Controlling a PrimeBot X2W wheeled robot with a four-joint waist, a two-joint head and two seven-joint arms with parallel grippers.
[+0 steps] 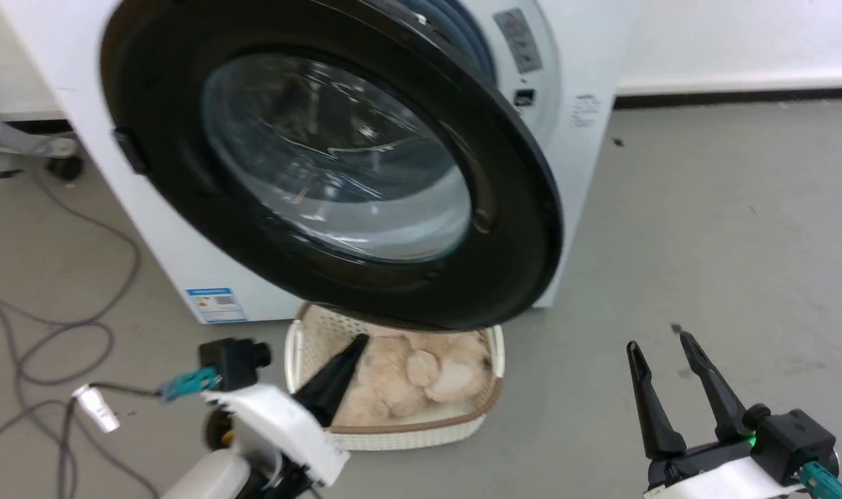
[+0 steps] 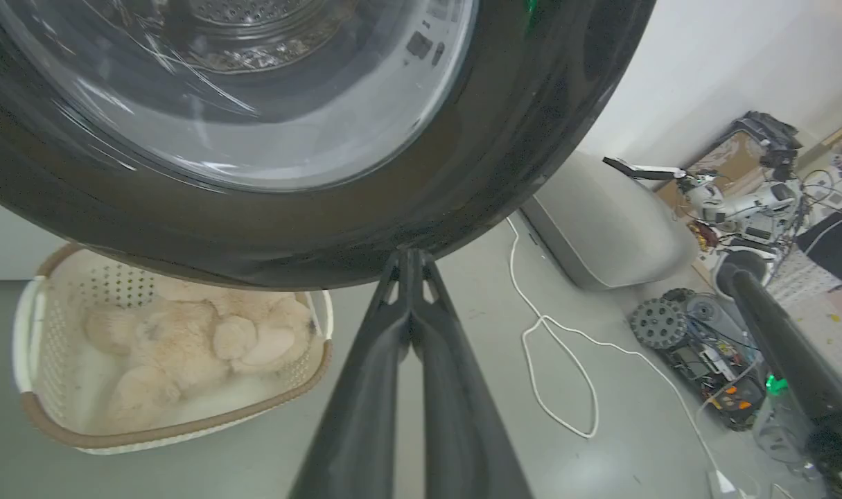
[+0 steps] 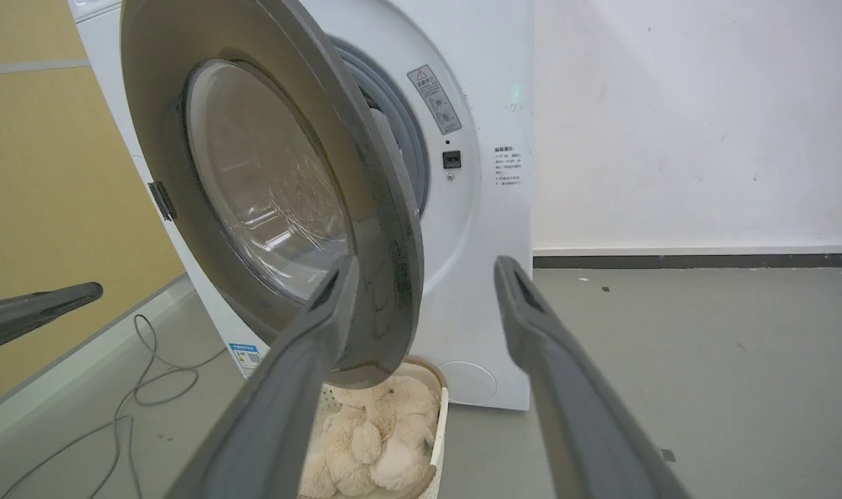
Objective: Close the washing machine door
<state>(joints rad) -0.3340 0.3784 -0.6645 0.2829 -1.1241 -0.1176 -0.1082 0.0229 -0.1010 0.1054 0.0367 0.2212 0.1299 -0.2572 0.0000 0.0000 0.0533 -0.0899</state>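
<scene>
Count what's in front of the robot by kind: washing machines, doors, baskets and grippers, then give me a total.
Washing machine: 1
Door: 1
Basket: 1
Grippers: 2, left gripper and right gripper
Total: 5

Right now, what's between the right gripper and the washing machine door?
Nothing stands there. In the head view, bare grey floor separates the open right gripper from the rim of the washing machine door.
</scene>
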